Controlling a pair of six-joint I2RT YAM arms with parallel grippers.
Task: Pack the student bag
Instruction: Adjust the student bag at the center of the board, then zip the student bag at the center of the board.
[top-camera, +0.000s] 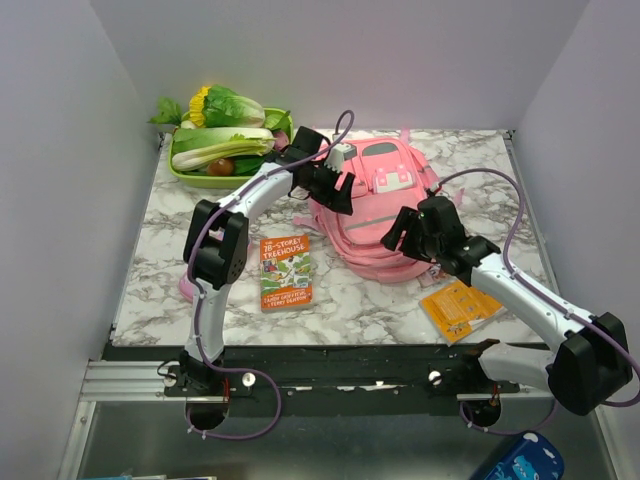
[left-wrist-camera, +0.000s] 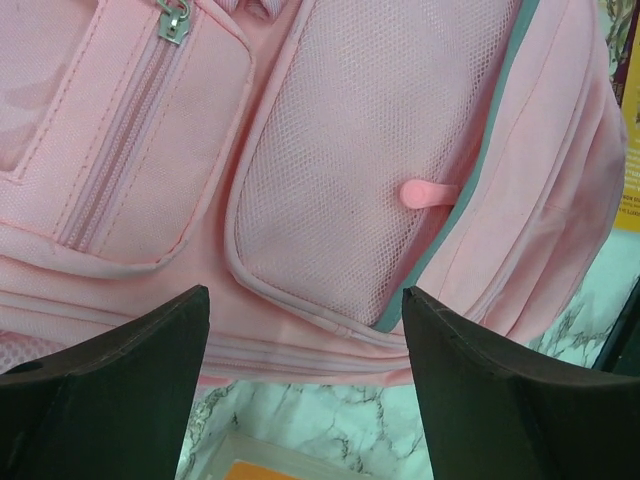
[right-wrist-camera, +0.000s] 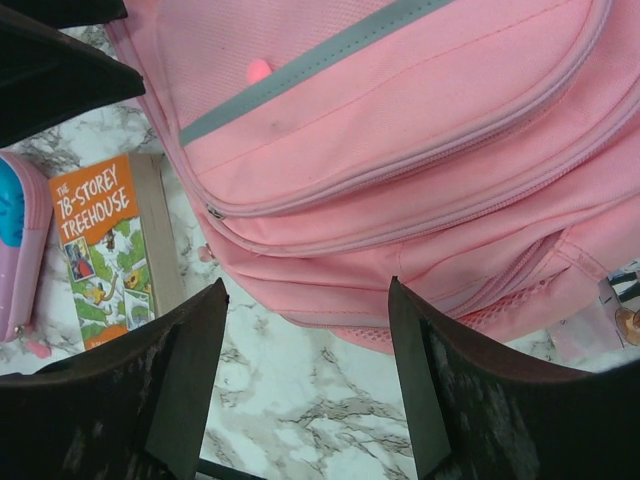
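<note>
- Toward the back of the marble table (top-camera: 150, 290), the student bag (top-camera: 372, 215) lies flat with its front pockets up, between the two arms.
- The left gripper (left-wrist-camera: 305, 300) hovers over the bag's mesh pocket, jaws spread wide and empty, probably placed to pin or lift the fabric.
- The right gripper (right-wrist-camera: 307, 292) is likewise agape and holds nothing. It hangs above the bag's near edge by the zip seams, likely to seek a zipper pull.
- The zips in view seem closed, though the main opening is hard to make out.
- The Treehouse book (top-camera: 286, 271), the orange booklet (top-camera: 458, 308) and the pencil case (right-wrist-camera: 22, 265) lie on the table, not yet packed.
</note>
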